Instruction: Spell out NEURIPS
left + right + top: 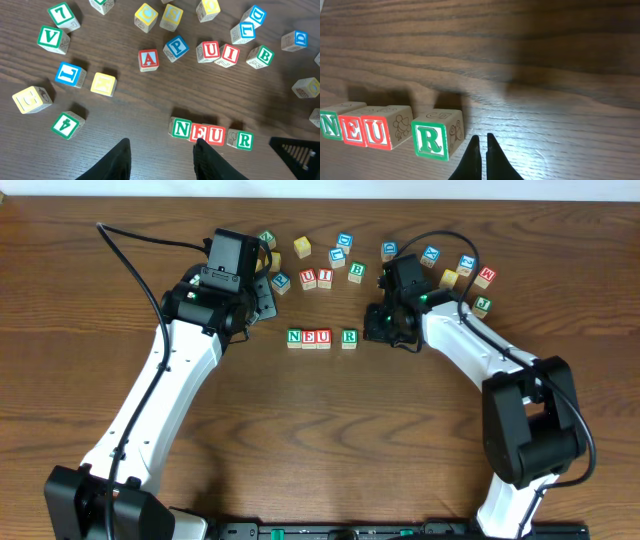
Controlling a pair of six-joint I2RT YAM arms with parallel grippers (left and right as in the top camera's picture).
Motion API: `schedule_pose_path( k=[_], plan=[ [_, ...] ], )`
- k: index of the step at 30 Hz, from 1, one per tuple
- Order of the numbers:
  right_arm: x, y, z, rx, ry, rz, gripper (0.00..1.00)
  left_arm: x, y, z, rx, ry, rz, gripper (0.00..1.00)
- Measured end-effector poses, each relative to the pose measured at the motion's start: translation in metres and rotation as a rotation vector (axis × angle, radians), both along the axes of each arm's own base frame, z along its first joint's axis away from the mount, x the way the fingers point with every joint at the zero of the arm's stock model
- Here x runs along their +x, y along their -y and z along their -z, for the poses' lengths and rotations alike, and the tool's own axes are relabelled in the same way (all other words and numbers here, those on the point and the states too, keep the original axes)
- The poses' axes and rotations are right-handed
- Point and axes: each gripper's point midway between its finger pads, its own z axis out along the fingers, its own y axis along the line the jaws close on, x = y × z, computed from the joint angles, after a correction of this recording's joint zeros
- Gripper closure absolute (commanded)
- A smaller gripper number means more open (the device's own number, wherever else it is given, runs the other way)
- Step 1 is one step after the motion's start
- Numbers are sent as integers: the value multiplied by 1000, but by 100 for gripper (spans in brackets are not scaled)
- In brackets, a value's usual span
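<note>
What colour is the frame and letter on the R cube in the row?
Green, on the R cube; clearest in the right wrist view.

Left claw (162, 157) hangs spread apart; right claw (481, 157) is pinched together, empty.

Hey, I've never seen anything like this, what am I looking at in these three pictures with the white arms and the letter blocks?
These are two robot arms at a wooden table. One picture looks down from above; the other two come from cameras on each wrist, so the dark prongs at the bottom are that arm's own fingers. The left end effector is open and holds nothing. The right end effector is shut and empty, just beside the R block. On the table, blocks N, E and U touch in a row, with R a small gap away. More letter blocks lie scattered behind, including a red I and a blue P.
</note>
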Motion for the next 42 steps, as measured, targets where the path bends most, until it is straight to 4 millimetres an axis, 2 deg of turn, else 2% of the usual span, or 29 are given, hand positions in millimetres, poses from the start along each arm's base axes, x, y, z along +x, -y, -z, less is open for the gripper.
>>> schedule_pose_path(
  k=[8,42],
  plan=[
    [-9,-18,36,48,-85,-14,99,0,0,0,0,0,0,60],
    [-2,-37,33,126,-53,-39,99,0,0,0,0,-2,0,60]
  ],
)
